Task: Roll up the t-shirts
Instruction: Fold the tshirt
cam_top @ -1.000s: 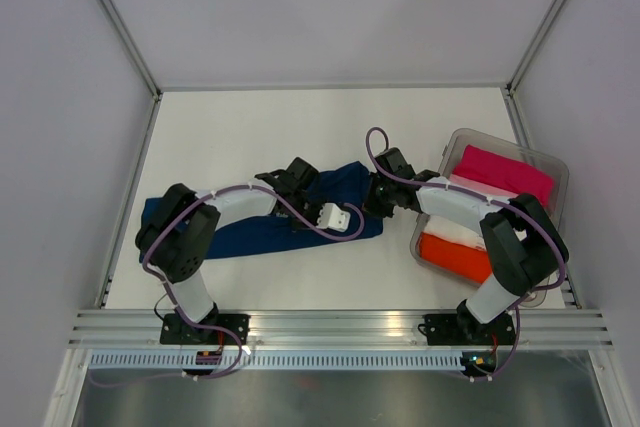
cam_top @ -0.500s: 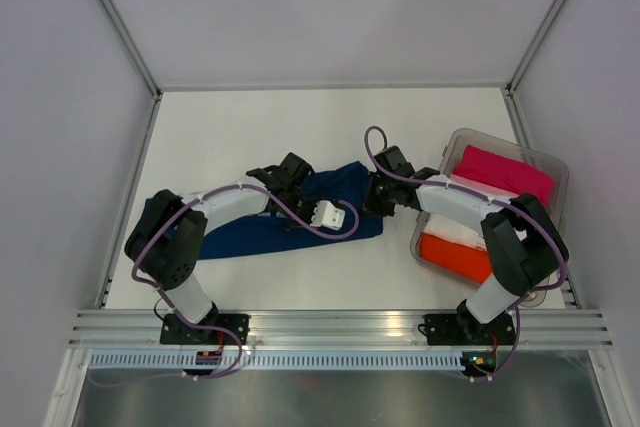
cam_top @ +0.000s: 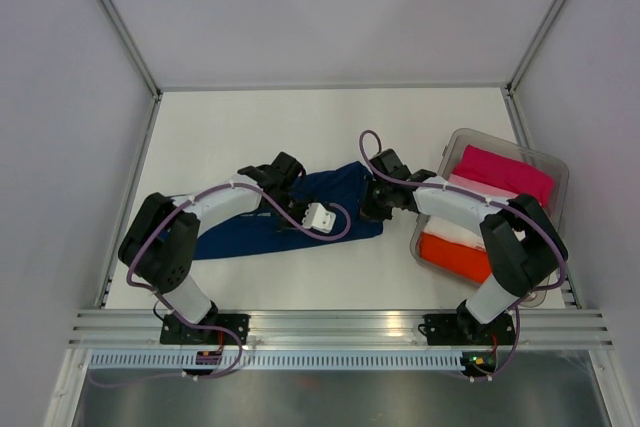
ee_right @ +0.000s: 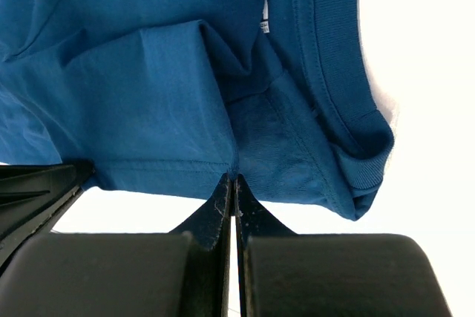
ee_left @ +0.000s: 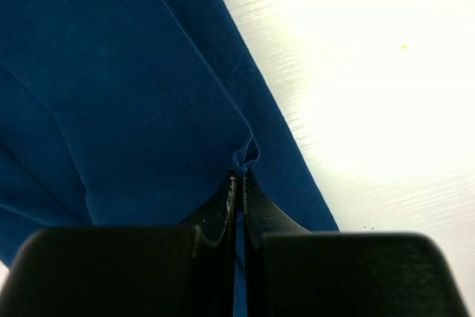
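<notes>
My left gripper [ee_left: 239, 183] is clamped on a pinch of the navy tee [cam_top: 340, 189] close to its edge, and my right gripper [ee_right: 232, 183] nips a hem near the collar. The tee lies stretched along the table [cam_top: 300, 127], left of the bin [cam_top: 556, 169] of other tees [cam_top: 500, 172].

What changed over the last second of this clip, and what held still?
The left gripper closed, pinching a small fold of the navy tee near its front edge, while its arm's elbow swung slightly to the left. The right gripper stayed shut on the tee's hem by the collar. The tee itself and the clear bin of folded tees did not visibly move.
</notes>
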### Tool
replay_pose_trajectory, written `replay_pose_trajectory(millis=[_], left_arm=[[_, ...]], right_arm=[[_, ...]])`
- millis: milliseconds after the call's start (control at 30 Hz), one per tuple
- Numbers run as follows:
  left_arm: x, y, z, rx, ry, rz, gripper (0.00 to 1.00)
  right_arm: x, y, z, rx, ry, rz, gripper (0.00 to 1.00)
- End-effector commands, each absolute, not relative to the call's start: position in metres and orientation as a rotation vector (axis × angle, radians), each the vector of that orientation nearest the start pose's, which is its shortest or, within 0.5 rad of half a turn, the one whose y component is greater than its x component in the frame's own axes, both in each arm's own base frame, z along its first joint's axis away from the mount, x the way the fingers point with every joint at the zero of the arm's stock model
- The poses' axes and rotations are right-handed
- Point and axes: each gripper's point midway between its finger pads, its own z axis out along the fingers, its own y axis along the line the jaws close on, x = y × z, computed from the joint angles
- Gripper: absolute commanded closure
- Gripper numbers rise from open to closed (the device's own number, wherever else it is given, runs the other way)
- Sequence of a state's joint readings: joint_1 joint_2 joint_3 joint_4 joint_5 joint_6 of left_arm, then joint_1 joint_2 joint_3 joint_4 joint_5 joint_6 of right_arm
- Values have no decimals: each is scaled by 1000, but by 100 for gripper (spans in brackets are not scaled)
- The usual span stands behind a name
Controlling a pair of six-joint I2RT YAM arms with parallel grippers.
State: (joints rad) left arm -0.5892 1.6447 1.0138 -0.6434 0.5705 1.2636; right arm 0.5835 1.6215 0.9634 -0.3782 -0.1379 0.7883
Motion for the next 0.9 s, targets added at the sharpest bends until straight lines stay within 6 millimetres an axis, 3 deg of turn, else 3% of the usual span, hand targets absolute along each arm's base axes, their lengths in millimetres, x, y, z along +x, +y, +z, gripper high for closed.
replay_pose_trajectory(millis=[0, 433, 633, 700, 800, 867], left_arm=[[230, -238, 51, -2944, -1898, 897, 98], [231, -233, 40, -2928, -1880, 854, 98], [229, -230, 38, -2950, -1847, 843, 98], [228, -229, 37, -2952, -1839, 835, 98], [228, -228, 35, -2950, -1838, 828, 97], [229, -229, 39, -2946, -1856, 836, 94]], right_arm=[[271, 240, 51, 229, 2733, 604, 100], [252, 232, 31, 278, 2798, 591, 100], [253, 233, 35, 284, 2782, 597, 97], [254, 232, 36, 288, 2777, 599, 92], [258, 234, 43, 256, 2763, 601, 75], [267, 236, 56, 240, 2730, 597, 70]])
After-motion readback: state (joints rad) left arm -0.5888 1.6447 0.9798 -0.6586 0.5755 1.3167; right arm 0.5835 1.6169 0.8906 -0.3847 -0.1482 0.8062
